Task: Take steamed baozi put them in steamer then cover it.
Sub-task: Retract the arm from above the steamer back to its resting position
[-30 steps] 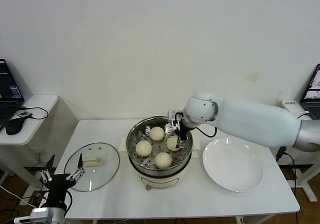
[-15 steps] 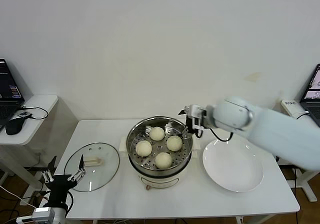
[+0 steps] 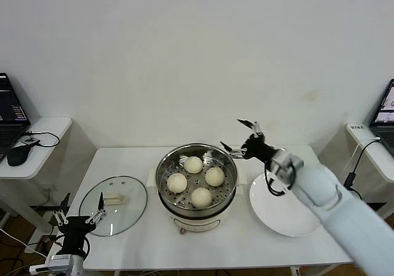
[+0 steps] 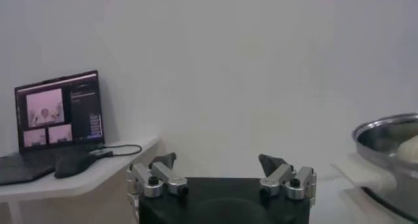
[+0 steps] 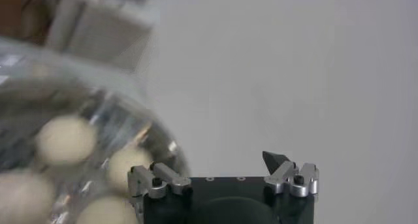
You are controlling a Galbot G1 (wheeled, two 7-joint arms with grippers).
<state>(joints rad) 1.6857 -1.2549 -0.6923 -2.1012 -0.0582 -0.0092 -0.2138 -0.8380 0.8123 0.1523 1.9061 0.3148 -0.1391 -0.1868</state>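
Note:
Several cream-white baozi [image 3: 193,164] lie on the perforated tray inside the shiny steel steamer [image 3: 165,165] at the table's middle. They also show in the right wrist view [image 5: 65,140]. My right gripper [image 3: 237,135] is open and empty, raised just beyond the steamer's right rim and apart from it; it also shows in the right wrist view [image 5: 215,163]. My left gripper [image 3: 79,216] is open and empty, raised at the table's front left corner next to the glass lid; it also shows in the left wrist view [image 4: 217,161], where the steamer's rim [image 4: 388,128] appears at the side.
The round glass lid [image 3: 123,217] with a cream handle [image 3: 114,198] lies flat on the table left of the steamer. A bare white plate [image 3: 287,203] lies right of it. A side table with a laptop [image 4: 59,108] and a mouse [image 3: 17,155] stands at far left.
My right gripper rose open from the steamer and drew back to the right, out past the rim. The left gripper stayed put.

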